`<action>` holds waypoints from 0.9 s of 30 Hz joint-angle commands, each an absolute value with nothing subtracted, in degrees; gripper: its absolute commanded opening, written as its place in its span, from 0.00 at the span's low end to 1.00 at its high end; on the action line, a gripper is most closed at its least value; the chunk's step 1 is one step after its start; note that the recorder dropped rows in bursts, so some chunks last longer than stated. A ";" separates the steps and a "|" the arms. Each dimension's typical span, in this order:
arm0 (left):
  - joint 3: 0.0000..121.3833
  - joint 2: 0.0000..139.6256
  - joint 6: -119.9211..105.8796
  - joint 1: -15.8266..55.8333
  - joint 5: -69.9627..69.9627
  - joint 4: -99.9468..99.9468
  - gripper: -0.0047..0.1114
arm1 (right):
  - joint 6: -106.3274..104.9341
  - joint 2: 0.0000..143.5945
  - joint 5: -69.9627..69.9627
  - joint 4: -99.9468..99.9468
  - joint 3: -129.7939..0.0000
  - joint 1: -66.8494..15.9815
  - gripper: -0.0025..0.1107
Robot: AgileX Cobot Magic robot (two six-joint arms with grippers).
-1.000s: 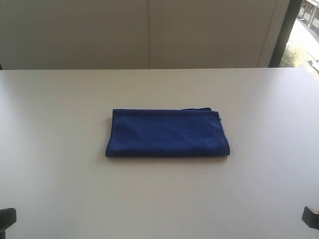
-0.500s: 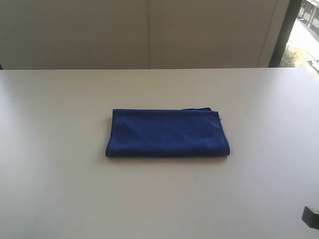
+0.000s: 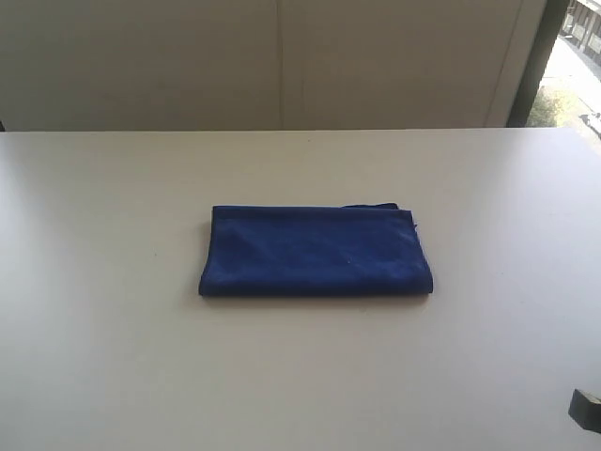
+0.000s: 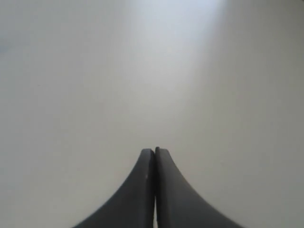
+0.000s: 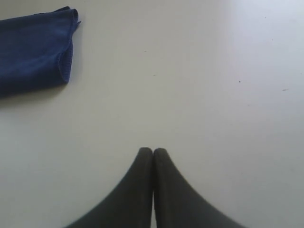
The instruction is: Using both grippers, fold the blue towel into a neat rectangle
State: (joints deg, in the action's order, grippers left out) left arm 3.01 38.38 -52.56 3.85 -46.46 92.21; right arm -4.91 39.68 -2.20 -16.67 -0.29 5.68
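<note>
The blue towel [image 3: 315, 251] lies folded into a flat rectangle in the middle of the white table [image 3: 113, 357], with nothing touching it. One folded end of the blue towel [image 5: 33, 50] shows in the right wrist view, well away from my right gripper [image 5: 153, 151], whose black fingers are pressed together and hold nothing. My left gripper [image 4: 155, 151] is shut and empty too, over bare table with no towel in its view. In the exterior view only a dark bit of the right arm [image 3: 586, 408] shows at the lower right edge; the left arm is out of that view.
A pale wall [image 3: 282, 61] rises behind the table's far edge. A dark window frame [image 3: 537, 58] with daylight stands at the back right.
The dark piece of the left arm at the lower left corner of the exterior view has withdrawn out of sight. The towel and the right arm have not moved.
</note>
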 commanded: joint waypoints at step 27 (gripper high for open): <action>2.69 38.12 -52.93 4.09 -49.45 93.42 0.04 | -8.35 0.00 -1.74 -16.65 0.00 10.19 0.02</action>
State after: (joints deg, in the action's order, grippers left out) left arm 2.93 38.28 -52.76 3.85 -49.87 92.57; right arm -8.17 0.34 -1.14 -16.67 -0.29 9.71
